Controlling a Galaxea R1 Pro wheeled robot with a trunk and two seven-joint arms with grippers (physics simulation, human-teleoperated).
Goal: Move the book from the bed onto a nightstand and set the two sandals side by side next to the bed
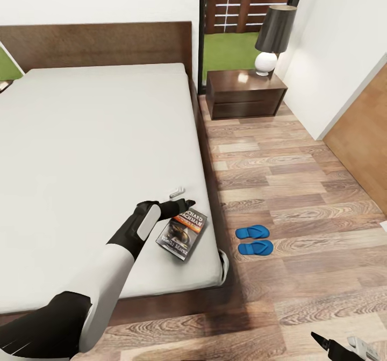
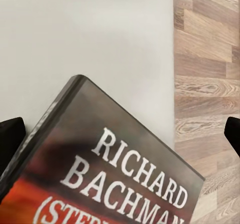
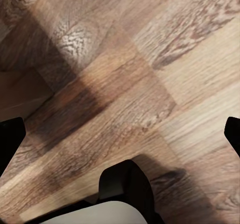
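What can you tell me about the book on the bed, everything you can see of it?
The book is a thin paperback with a dark glossy cover, white lettering reading RICHARD BACHMAN, an orange band beneath and a greyish picture lower down. It lies flat, cover up and closed, turned askew, on the light-grey mattress near the foot corner of the bed on the side facing the sandals. The left gripper hovers open at its top edge; the left wrist view shows the fingertips wide apart either side of it. Actual contact cannot be told.
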